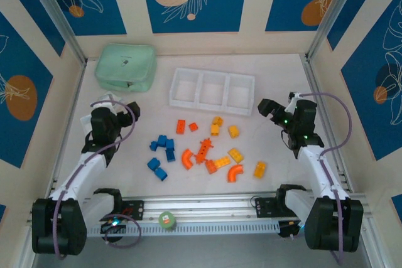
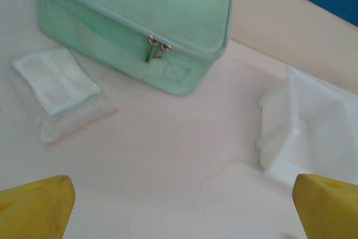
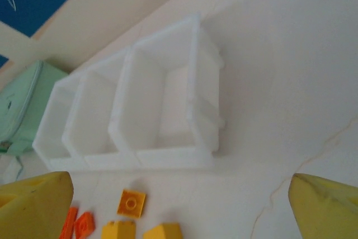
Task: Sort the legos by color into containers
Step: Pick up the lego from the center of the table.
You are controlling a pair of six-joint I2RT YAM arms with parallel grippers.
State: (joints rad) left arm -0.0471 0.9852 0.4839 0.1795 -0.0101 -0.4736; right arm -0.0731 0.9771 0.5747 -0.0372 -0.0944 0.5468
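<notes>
Mid-table, between arms: legos (image 1: 202,150) scattered loose, none in tray (image 1: 213,72) yet. Tray just beyond pile, long axis left-right, three cells bare. Fingers of left gripper (image 1: 130,112) spread wide, holding nothing; right gripper (image 1: 266,107) same. Blue bricks (image 1: 162,144) lie inboard and nearward of left gripper, closest to it; yellow bricks (image 1: 236,154) closest to right gripper. Likely opener: left arm takes blue.

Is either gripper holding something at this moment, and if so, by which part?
Nothing is held. The left gripper and the right gripper are both open, and the legos lie loose on the table.
</notes>
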